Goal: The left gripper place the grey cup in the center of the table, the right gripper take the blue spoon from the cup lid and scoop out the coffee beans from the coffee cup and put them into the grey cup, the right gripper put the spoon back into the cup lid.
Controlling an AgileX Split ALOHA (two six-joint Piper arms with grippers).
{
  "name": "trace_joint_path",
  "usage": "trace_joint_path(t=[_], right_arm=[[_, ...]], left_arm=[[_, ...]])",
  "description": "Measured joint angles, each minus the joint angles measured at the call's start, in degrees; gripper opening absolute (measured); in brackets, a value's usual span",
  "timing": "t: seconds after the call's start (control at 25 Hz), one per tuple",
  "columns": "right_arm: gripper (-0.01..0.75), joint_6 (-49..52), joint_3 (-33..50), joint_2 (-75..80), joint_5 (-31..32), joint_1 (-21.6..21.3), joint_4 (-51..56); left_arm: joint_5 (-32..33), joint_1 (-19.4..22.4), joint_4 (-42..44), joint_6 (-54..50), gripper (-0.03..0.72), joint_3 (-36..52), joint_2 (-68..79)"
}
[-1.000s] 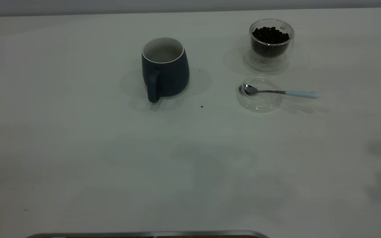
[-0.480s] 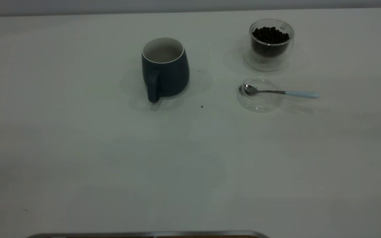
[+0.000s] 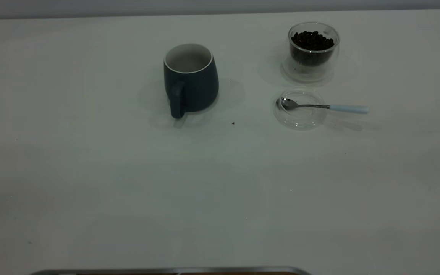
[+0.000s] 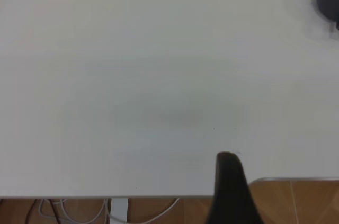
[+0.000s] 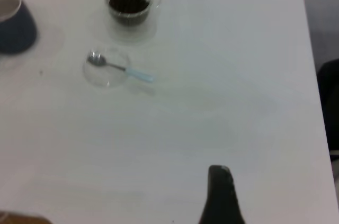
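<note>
Only one finger per wrist cam: left tool a matte black rounded-tip finger, right tool same, black, tapered.

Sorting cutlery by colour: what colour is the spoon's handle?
Light blue on the spoon; the bowl end is bare metal. Exterior view shows it best.
</note>
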Motion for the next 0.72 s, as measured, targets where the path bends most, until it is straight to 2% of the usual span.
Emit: trace_joint_path(t=[0.44, 0.72], right_arm=[[0.589, 2.9, 5.1, -5.4, 1.2, 0.0, -1.3], [0.582, 2.9, 6.9, -5.4, -1.4, 0.0, -1.3]], left_arm=[[0.0, 0.0, 0.0, -0.1, 0.567, 0.0, 0.0], [0.0, 0.0, 0.0, -0.1, 0.567, 0.0, 0.0]])
